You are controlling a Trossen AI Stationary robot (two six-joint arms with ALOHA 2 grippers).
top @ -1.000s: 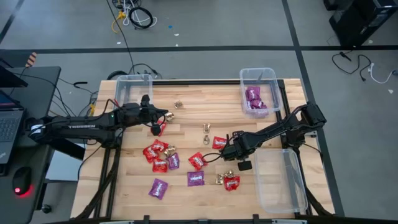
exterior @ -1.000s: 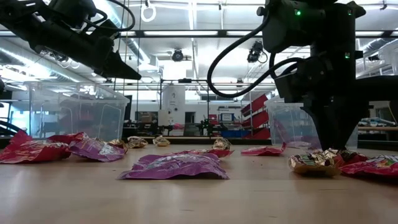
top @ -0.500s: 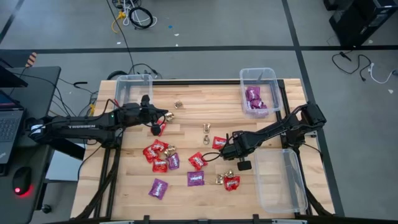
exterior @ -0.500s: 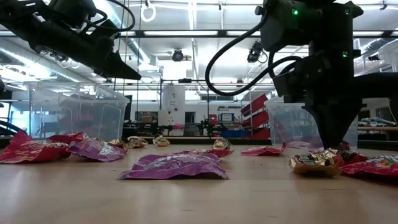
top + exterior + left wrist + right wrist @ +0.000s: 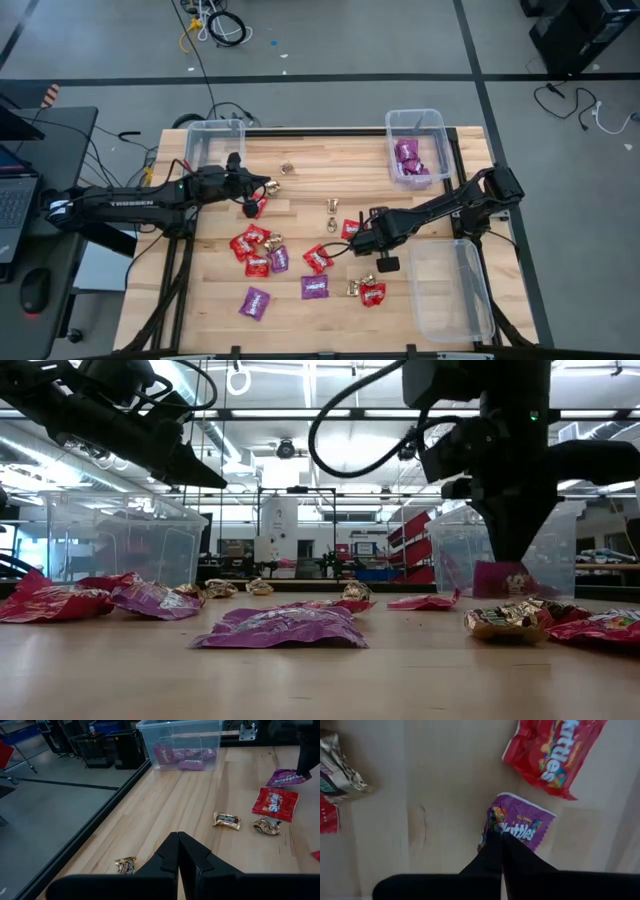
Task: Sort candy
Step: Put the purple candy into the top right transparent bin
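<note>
The candy lies scattered on the wooden table (image 5: 300, 190): red packets (image 5: 250, 245), purple packets (image 5: 314, 287) and small gold pieces (image 5: 331, 207). My right gripper (image 5: 364, 243) stands over the table's middle right, shut on a purple packet (image 5: 520, 826) that also shows in the low view (image 5: 510, 580). A red packet (image 5: 555, 750) lies flat on the wood just past it. My left gripper (image 5: 262, 186) is shut on nothing and hovers above the far left part of the table, over a gold piece (image 5: 125, 865). My right gripper pinches the purple packet by one end edge (image 5: 492, 834) between its two fingers. The fingers (image 5: 507, 855) come from above and point down. The packet hangs below them, tilted, lifted off the table.
A clear bin (image 5: 215, 140) stands at the far left. Another bin (image 5: 425, 125) at the far right holds purple packets (image 5: 408, 160). A third clear bin (image 5: 450, 290) sits at the near right. Bare wood shows between the far bins.
My right gripper has shut on the purple packet and risen straight up, lifting it off the table. The candy around it has stayed in place.
</note>
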